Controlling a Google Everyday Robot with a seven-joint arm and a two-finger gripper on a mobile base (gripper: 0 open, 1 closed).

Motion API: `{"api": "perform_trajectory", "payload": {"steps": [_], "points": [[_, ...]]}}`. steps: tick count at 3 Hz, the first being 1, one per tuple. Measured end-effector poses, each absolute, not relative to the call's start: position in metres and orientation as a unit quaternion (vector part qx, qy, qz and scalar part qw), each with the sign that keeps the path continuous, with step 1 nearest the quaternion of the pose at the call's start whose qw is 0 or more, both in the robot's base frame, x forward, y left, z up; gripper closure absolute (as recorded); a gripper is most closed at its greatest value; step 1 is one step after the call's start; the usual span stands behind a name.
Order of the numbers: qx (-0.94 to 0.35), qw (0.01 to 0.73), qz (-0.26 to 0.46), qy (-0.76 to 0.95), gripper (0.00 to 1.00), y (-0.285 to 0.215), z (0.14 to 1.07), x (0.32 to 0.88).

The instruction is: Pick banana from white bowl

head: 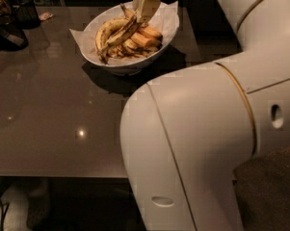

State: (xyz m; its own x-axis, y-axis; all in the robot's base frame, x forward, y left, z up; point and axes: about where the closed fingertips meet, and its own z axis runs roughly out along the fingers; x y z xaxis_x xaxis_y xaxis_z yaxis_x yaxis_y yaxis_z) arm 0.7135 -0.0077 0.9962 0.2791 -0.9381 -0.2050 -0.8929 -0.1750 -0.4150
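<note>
One white bowl, one gripper, two whole bananas.
Inside the bowl: one streaked banana, one arched banana, several short pieces, count unclear; the gripper hangs above its far rim.

top centre of the frame, the gripper hangs over the banana in the white bowl on a dark table
</note>
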Motion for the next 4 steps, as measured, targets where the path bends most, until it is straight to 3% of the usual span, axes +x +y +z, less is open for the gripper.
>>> {"api": "perform_trajectory", "payload": {"steps": [3, 4], "points": [[-0.742, 0.265, -0.037, 0.614, 1.0, -0.021, 1.015, 0.685], [-0.715, 0.279, -0.008, 0.641, 1.0, -0.032, 1.017, 0.641]]}}
